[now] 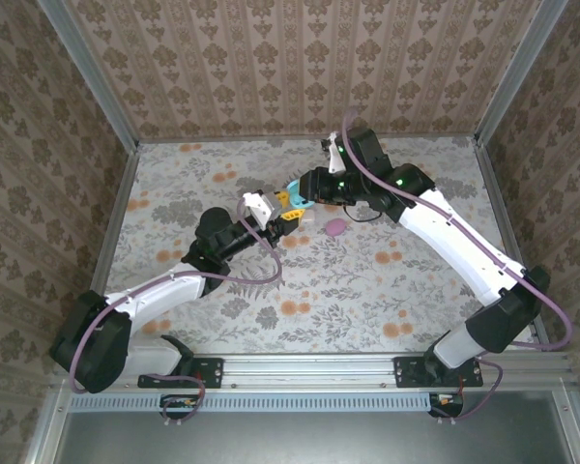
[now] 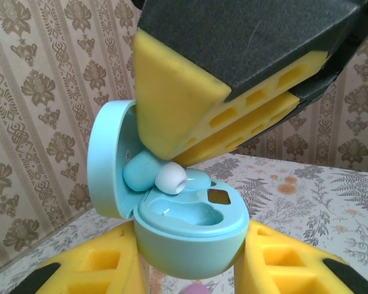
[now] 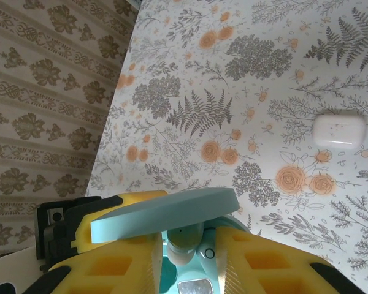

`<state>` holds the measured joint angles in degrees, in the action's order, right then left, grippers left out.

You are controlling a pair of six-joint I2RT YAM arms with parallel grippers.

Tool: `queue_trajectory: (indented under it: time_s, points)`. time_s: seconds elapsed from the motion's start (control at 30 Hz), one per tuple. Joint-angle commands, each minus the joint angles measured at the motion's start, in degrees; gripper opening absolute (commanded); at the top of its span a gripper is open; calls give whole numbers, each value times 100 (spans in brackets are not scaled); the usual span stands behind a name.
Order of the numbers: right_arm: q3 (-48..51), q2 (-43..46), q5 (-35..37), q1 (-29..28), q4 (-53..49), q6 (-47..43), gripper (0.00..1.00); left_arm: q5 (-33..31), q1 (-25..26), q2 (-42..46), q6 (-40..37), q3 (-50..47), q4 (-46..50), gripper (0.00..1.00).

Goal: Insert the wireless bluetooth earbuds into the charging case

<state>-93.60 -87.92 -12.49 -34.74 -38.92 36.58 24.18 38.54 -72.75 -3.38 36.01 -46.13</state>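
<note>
Two pairs of yellow fingers meet above the surface (image 1: 367,300). The left fingers (image 2: 92,272) pinch the teal case (image 2: 193,229) from both sides, its lid (image 2: 107,159) swung open. The right fingers (image 2: 190,110), reaching down, are poised around a teal earbud (image 2: 148,171) with a whitish tip at the case's rear socket, just beside the lid. A pink case (image 1: 335,227) and a white case (image 3: 337,130) lie on the surface.

No writing, brand, number or sign can be read anywhere. The white case (image 3: 337,130) on the tabletop (image 3: 190,67) bears a few faint dots, too blurred to read, and the teal charging case (image 2: 190,236) shows a plain dark square inside.
</note>
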Motion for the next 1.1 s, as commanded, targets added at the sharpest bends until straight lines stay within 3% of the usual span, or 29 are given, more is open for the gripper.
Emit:
queue_trajectory:
  time_s: [0.0,1.07]
  points:
    - [-199,-143,-110,-24,166,54,31,183,10,77,74,133,-142,34]
    - [-36,-322,-28,-186,420,-27,32,135,20,20,206,231,-107,34]
